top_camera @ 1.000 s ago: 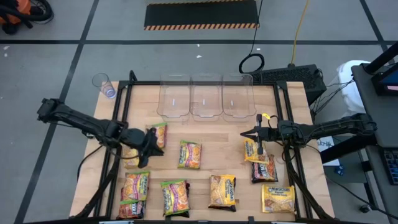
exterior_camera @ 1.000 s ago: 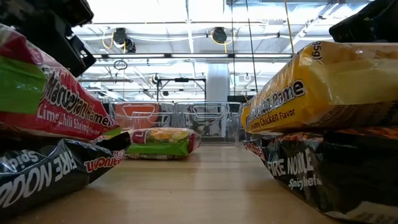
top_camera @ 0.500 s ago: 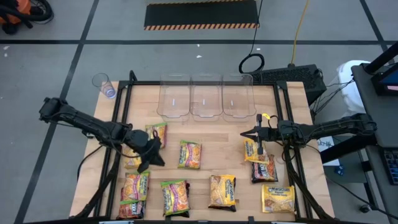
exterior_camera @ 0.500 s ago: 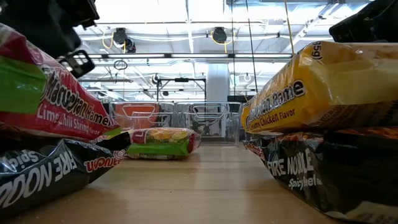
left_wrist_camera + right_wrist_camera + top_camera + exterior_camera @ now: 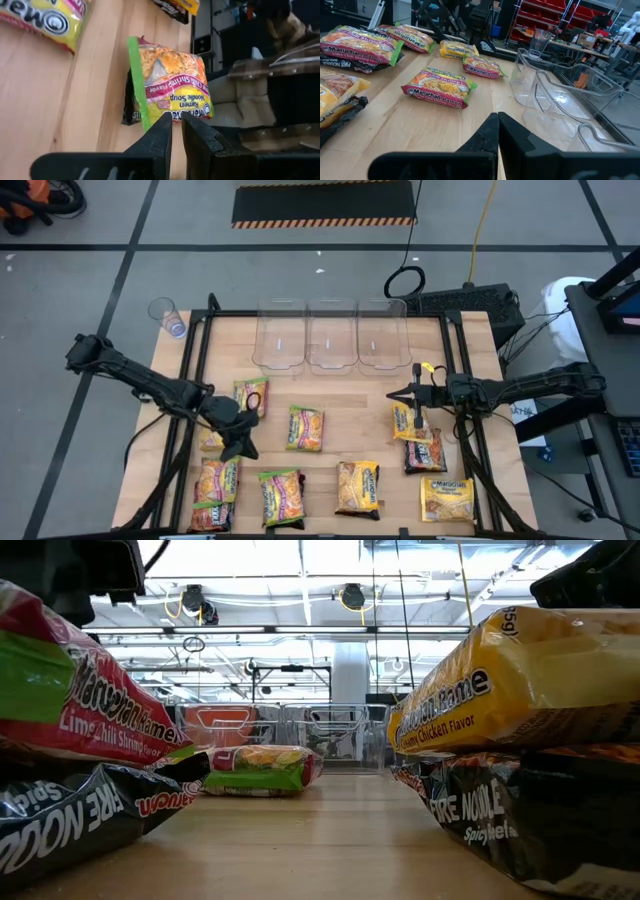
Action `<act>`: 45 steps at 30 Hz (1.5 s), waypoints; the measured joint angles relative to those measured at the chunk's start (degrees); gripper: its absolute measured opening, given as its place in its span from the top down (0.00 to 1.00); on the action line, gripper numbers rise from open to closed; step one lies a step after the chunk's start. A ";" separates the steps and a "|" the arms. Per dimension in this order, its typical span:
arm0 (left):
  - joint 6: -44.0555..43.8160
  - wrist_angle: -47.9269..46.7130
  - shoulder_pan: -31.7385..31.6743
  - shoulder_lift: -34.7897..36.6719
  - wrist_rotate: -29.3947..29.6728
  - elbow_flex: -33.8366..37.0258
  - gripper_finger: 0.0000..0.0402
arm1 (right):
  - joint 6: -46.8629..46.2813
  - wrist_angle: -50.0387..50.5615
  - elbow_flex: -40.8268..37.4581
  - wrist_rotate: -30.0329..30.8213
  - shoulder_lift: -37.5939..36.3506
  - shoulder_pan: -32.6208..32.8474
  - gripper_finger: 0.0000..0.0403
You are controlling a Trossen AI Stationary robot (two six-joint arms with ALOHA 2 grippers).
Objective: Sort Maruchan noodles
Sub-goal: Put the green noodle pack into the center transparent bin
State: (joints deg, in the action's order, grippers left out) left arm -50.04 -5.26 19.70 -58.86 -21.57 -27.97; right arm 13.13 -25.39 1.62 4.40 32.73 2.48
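While left gripper (image 5: pixel 240 446) hovers, green-edged packet (image 5: pixel 170 85) just ahead

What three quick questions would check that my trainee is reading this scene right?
1. True or false: the bins hold packets.
2. The right claw is: A) wide open, B) shut and empty, C) gripping a packet.
3. Fill in: the yellow packet in the low view reads "___ Flavor".
Key: 1 false; 2 B; 3 Chicken.
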 joint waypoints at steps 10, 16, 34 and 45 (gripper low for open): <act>-6.06 4.37 -0.02 -8.34 -3.78 0.00 0.88 | 0.00 0.11 0.00 0.00 0.00 0.00 1.00; -9.39 8.14 -0.02 -11.41 -6.21 0.00 0.88 | 0.00 0.09 -0.01 0.00 0.01 -0.01 1.00; -16.51 11.82 -0.19 -18.44 -6.44 0.00 0.88 | 0.00 0.07 0.01 0.00 0.02 -0.01 1.00; -17.23 12.23 -0.28 -21.91 -6.89 0.03 0.88 | 0.00 -0.06 0.00 0.00 0.00 -0.02 1.00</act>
State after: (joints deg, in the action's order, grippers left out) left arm -67.26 6.97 19.42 -80.77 -28.47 -27.94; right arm 13.13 -25.45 1.62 4.40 32.73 2.46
